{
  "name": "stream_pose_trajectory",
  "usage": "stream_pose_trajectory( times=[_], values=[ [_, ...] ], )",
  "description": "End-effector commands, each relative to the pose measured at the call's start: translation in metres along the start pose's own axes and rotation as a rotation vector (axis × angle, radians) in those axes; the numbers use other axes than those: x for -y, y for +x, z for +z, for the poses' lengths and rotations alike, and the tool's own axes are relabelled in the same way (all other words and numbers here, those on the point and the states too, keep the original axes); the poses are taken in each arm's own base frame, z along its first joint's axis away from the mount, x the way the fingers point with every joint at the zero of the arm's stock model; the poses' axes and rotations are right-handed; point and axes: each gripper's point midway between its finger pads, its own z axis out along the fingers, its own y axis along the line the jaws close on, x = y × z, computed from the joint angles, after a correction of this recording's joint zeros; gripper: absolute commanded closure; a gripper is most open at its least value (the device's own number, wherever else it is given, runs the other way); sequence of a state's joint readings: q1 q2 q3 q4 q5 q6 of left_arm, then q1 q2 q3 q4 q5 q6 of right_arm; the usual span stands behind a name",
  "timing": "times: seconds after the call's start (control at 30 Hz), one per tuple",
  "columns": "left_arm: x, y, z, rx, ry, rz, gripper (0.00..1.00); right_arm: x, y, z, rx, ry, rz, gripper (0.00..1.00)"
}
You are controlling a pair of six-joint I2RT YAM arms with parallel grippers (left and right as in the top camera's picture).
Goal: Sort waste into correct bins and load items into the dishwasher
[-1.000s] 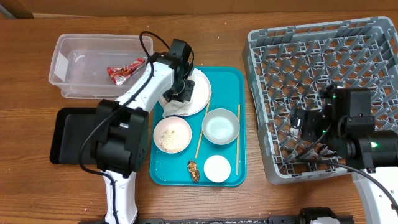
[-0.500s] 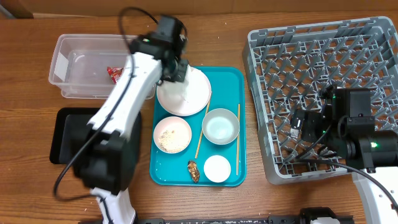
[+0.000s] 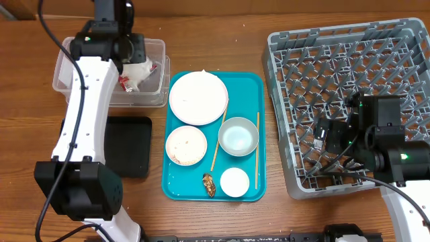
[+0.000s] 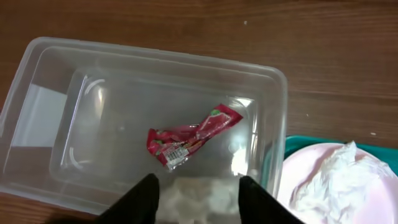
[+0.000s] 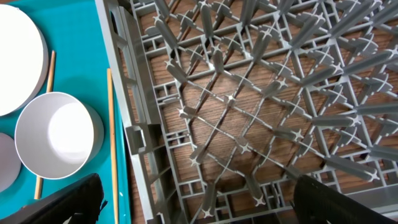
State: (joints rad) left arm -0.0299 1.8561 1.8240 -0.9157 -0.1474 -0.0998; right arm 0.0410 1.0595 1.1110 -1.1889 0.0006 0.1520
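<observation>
My left gripper (image 3: 133, 62) is over the clear tub (image 3: 70, 54), letting go of a crumpled white napkin (image 3: 143, 70). In the left wrist view the napkin (image 4: 196, 196) sits blurred between the fingers (image 4: 199, 202), above the red wrapper (image 4: 189, 137) lying in the tub (image 4: 56, 93). A second napkin (image 4: 339, 180) lies on the round plate (image 3: 198, 101). My right gripper (image 5: 199, 208) is open and empty over the grey dish rack (image 3: 349, 64). The rice bowl (image 3: 186, 145), pale bowl (image 3: 238, 136), cup (image 3: 235, 182), brown scrap (image 3: 209, 184) and chopsticks (image 3: 256, 151) are on the teal tray (image 3: 248, 84).
The black tray (image 3: 127, 144) lies in front of the tub, partly under my left arm. The right wrist view shows the pale bowl (image 5: 53, 134), a chopstick (image 5: 112, 130) and the rack's near wall (image 5: 134, 137) beside the teal tray.
My left arm has swung from the plate leftward to above the clear tub, carrying a napkin. The right arm has not moved.
</observation>
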Motion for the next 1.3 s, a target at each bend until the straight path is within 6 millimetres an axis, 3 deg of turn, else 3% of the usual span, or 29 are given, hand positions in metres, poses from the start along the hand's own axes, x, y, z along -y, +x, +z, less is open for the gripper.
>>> stream_pose_trajectory(
  times=[0.0, 0.23, 0.43, 0.57, 0.77, 0.93, 1.03, 1.17, 1.2, 1.27],
  values=[
    [0.012, 0.005, 0.009, -0.026, 0.053, -0.035, 0.39, -0.002, -0.009, -0.008, 0.036, -0.005, -0.013, 0.00],
    [0.090, 0.023, -0.005, -0.097, 0.393, 0.010, 0.41, -0.002, -0.009, -0.008, 0.037, -0.005, -0.013, 0.00],
    [0.130, 0.046, 0.001, -0.133, 0.367, 0.122, 0.39, -0.002, -0.009, -0.008, 0.037, -0.005, -0.013, 0.00],
    [0.149, 0.065, 0.022, -0.180, 0.314, 0.184, 0.34, -0.003, -0.009, -0.008, 0.036, -0.011, -0.013, 0.00],
    [0.166, 0.109, 0.076, -0.312, 0.259, 0.243, 0.31, -0.003, -0.009, -0.008, 0.035, -0.011, -0.013, 0.00],
    [0.167, 0.144, 0.111, -0.421, 0.235, 0.257, 0.32, -0.003, -0.009, -0.008, 0.035, -0.011, -0.013, 0.00],
    [0.168, 0.155, 0.120, -0.453, 0.231, 0.262, 0.33, -0.003, -0.009, -0.008, 0.036, -0.011, -0.013, 0.00],
    [0.168, 0.165, 0.125, -0.482, 0.225, 0.268, 0.43, -0.003, -0.009, -0.008, 0.035, -0.011, -0.013, 0.00],
    [0.168, 0.167, 0.126, -0.489, 0.223, 0.269, 0.51, -0.003, -0.009, -0.008, 0.035, -0.011, -0.013, 0.00],
    [0.166, 0.169, 0.125, -0.502, 0.220, 0.272, 0.78, -0.003, -0.009, -0.008, 0.035, -0.011, -0.013, 0.00]
  ],
)
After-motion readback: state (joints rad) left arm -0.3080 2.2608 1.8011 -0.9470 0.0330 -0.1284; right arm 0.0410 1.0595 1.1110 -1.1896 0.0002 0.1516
